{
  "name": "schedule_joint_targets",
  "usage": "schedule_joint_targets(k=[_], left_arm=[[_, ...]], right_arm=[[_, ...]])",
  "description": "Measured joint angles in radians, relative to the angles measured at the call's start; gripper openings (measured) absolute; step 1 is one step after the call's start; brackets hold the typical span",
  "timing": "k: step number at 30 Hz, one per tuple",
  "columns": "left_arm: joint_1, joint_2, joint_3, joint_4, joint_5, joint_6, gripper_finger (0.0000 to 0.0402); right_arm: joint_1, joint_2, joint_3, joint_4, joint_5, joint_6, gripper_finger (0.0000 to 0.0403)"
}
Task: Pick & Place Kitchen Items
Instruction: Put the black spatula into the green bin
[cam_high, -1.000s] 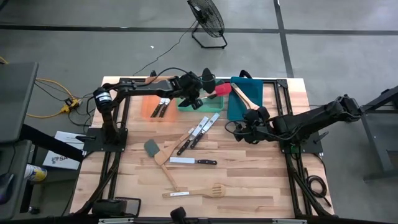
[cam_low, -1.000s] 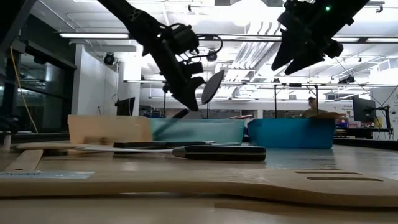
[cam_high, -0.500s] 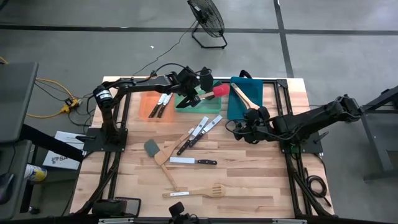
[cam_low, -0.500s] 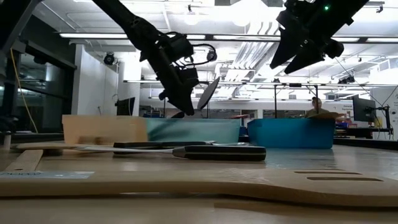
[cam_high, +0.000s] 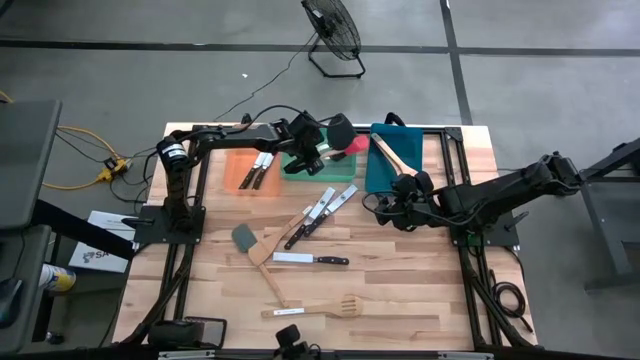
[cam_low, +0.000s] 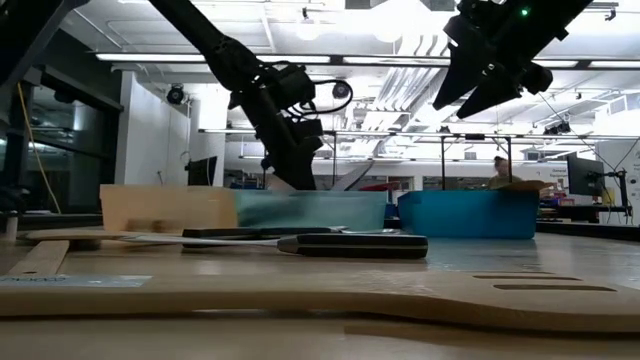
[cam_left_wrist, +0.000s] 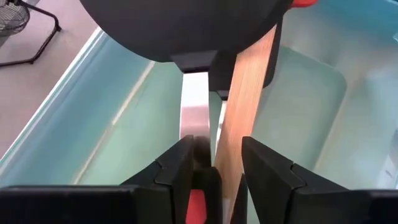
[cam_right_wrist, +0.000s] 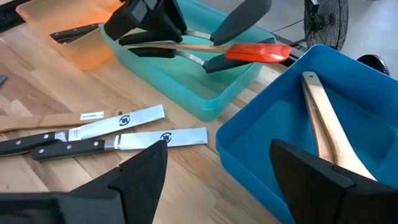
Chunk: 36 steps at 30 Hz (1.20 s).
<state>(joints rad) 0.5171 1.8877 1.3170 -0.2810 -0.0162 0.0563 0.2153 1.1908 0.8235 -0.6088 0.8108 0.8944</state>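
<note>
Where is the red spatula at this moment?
In the high view, the red spatula lies in the green tray at the table's far edge, its head beside the blue tray.

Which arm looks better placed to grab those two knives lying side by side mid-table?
Probably the right. The right gripper hangs open just beside the two knives, while the left gripper is over the green tray, busy with a black spatula.

— Where's your left tool (cam_high: 318, 158)?
— Your left arm reaches across, fingers (cam_left_wrist: 186, 163) parted.
— And your right tool (cam_high: 398, 205)?
— It hangs raised, spread wide.
</note>
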Motion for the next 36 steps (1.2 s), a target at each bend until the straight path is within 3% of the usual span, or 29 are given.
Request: schedule_joint_targets(k=[13, 28, 36], left_arm=[[0.0, 0.0, 0.0, 0.0, -0.254, 0.046, 0.0135], [-0.001, 0.0, 0.0, -0.009, -0.293, 0.045, 0.0135], [-0.013, 0.008, -0.001, -0.035, -0.379, 0.045, 0.0135]], right_arm=[[0.0, 0.0, 0.0, 0.0, -0.001, 0.003, 0.0275], [0.0, 0.0, 0.0, 0.0, -0.001, 0.003, 0.0275], [0.0, 0.0, 0.0, 0.008, -0.002, 0.003, 0.0275]])
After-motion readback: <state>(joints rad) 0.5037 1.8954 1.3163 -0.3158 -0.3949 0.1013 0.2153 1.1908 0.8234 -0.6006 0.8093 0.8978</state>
